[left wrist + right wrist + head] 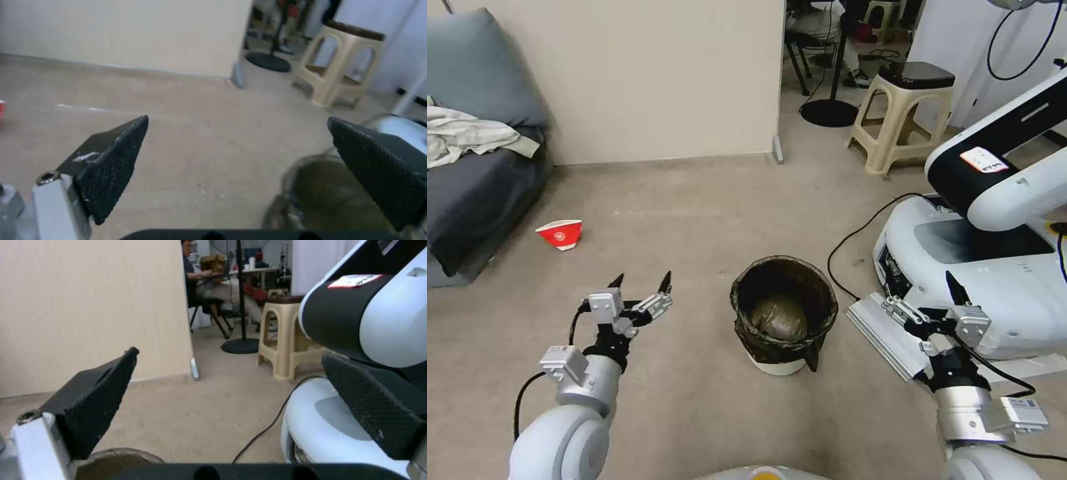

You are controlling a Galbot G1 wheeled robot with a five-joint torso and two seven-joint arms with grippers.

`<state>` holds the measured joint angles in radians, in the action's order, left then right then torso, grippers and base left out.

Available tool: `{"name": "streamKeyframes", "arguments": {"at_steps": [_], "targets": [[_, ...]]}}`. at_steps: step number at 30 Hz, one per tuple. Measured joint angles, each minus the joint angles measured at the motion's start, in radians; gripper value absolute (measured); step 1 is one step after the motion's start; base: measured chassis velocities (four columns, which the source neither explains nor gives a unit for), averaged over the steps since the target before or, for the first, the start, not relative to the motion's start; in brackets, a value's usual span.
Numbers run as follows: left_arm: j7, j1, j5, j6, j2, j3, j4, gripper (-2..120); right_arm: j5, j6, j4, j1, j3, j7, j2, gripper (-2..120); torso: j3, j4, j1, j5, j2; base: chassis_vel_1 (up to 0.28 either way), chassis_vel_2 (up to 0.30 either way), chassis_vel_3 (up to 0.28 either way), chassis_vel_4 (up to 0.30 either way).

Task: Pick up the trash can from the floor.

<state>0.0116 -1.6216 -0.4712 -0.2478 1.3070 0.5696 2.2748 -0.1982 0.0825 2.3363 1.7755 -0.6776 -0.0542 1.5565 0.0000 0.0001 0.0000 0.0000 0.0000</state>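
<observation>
Both grippers, left (644,279) and right (924,297), are held spread at nine and three o'clock of the trash can (784,313), probably light, best gripped at its rim.

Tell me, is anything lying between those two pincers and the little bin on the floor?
Nothing visible does. The trash can stands alone on bare floor, between the open left pincer and the open right pincer. The red-and-white bowl lies well off to the left, near the sofa.

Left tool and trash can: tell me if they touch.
Apart. In the head view, bare floor separates the open left tool from the trash can.
</observation>
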Motion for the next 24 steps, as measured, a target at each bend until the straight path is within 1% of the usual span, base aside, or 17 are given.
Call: {"name": "streamKeyframes", "arguments": {"at_steps": [3, 4, 5, 6, 8, 9, 11, 12, 14, 20, 21, 24], "targets": [[-0.004, 0.034, -0.087, -0.069, -0.039, -0.049, -0.013, 100, 0.000, 0.000, 0.002, 0.002, -0.002, 0.002, 0.001, 100, 0.000, -0.0001, 0.000, 0.0000, 0.000, 0.000, 0.000, 0.000, 0.000], [-0.004, 0.034, -0.087, -0.069, -0.039, -0.049, -0.013, 100, 0.000, 0.000, 0.002, 0.002, -0.002, 0.002, 0.001, 100, 0.000, -0.0001, 0.000, 0.0000, 0.000, 0.000, 0.000, 0.000, 0.000], [-0.004, 0.047, -0.125, -0.100, -0.053, -0.072, -0.016, 100, 0.001, 0.000, 0.002, 0.003, -0.002, 0.003, 0.001, 100, 0.000, -0.0003, 0.000, -0.0001, 0.000, 0.000, 0.000, 0.000, 0.000], [-0.003, 0.055, -0.143, -0.116, -0.063, -0.089, -0.018, 100, 0.001, -0.001, 0.002, 0.003, -0.002, 0.003, 0.001, 100, 0.000, -0.0002, 0.000, 0.0000, 0.000, 0.000, 0.000, 0.000, 0.000], [-0.001, 0.077, -0.162, -0.134, -0.086, -0.131, -0.030, 100, 0.002, -0.006, 0.002, -0.001, -0.002, 0.003, -0.002, 100, 0.000, 0.0001, 0.000, 0.0000, 0.000, 0.000, 0.000, 0.000, 0.000], [-0.001, 0.077, -0.162, -0.134, -0.086, -0.131, -0.030, 100, 0.002, -0.006, 0.002, -0.001, -0.002, 0.003, -0.002, 100, 0.000, 0.0001, 0.000, 0.0000, 0.000, 0.000, 0.000, 0.000, 0.000], [0.014, 0.113, -0.177, -0.155, -0.110, -0.175, -0.048, 100, 0.002, -0.008, 0.003, 0.000, -0.002, 0.004, -0.003, 100, 0.000, 0.0000, 0.000, 0.0001, 0.000, 0.000, 0.000, 0.000, 0.000], [0.014, 0.113, -0.177, -0.155, -0.110, -0.175, -0.048, 100, 0.002, -0.008, 0.003, 0.000, -0.002, 0.004, -0.003, 100, 0.000, 0.0000, 0.000, 0.0001, 0.000, 0.000, 0.000, 0.000, 0.000], [0.043, 0.156, -0.212, -0.180, -0.127, -0.215, -0.065, 100, 0.003, -0.008, 0.005, 0.004, -0.005, 0.006, -0.003, 100, 0.000, -0.0003, 0.000, 0.0000, 0.000, 0.000, 0.000, 0.000, 0.000], [0.093, 0.234, -0.262, -0.221, -0.135, -0.274, -0.103, 100, 0.005, -0.010, 0.013, 0.011, -0.012, 0.012, 0.000, 100, 0.000, -0.0001, 0.000, 0.0000, 0.000, 0.000, 0.000, 0.000, 0.000], [0.093, 0.234, -0.262, -0.221, -0.135, -0.274, -0.103, 100, 0.005, -0.010, 0.013, 0.011, -0.012, 0.012, 0.000, 100, 0.000, -0.0001, 0.000, 0.0000, 0.000, 0.000, 0.000, 0.000, 0.000], [0.123, 0.278, -0.296, -0.256, -0.128, -0.298, -0.125, 100, 0.008, -0.012, 0.014, 0.014, -0.015, 0.017, 0.000, 100, 0.000, -0.0002, 0.000, 0.0000, 0.000, 0.000, 0.000, 0.000, 0.000]]}}
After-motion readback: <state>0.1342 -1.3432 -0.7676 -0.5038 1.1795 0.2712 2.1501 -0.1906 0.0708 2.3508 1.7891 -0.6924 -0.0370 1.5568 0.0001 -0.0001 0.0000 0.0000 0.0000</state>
